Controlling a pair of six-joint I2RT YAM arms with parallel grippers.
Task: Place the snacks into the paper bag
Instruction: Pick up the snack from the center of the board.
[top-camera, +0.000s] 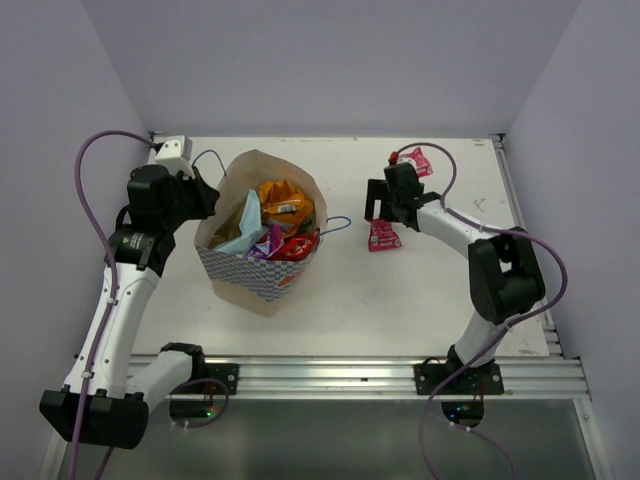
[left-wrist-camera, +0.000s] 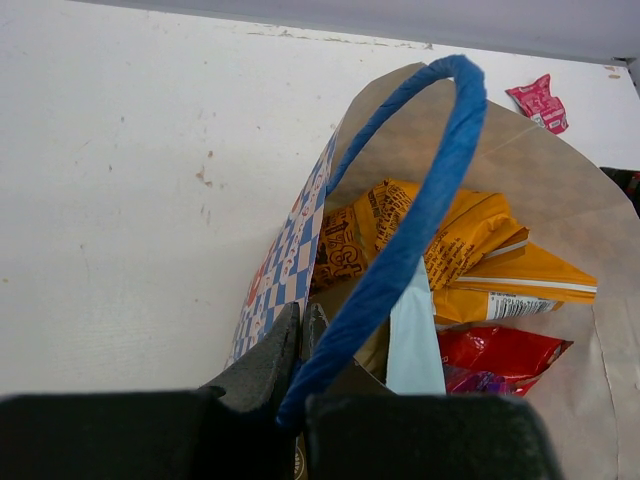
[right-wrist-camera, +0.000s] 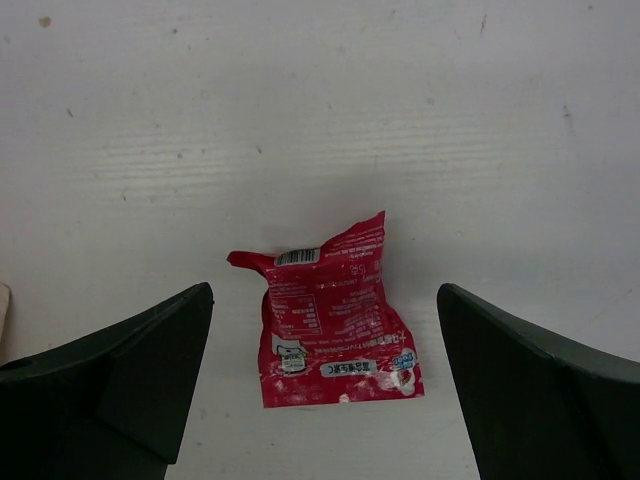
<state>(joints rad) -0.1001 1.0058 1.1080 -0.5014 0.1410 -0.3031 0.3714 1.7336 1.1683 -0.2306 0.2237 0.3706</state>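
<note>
Two small pink packets lie on the white table (top-camera: 340, 290) outside the paper bag (top-camera: 252, 278): one (top-camera: 384, 236) at about three o'clock from the bag, directly under the right gripper (top-camera: 379, 209), and another (top-camera: 419, 160) farther back, at about one o'clock from that gripper, near the table's rear edge. The right gripper hangs over the nearer packet with its fingers (right-wrist-camera: 120, 380) spread wide on either side, touching nothing. The bag stands left of centre, mouth up, holding an orange chip bag (top-camera: 285, 201) at its twelve o'clock side, a light-blue bag (top-camera: 243, 228) at nine o'clock, a purple pack (top-camera: 268, 243) and a red cookie bag (top-camera: 297, 246) toward five o'clock. The left gripper (left-wrist-camera: 300, 335) sits at the bag's ten o'clock rim, fingers pinched tight on the blue cord handle (left-wrist-camera: 415, 230) that arches over the opening
</note>
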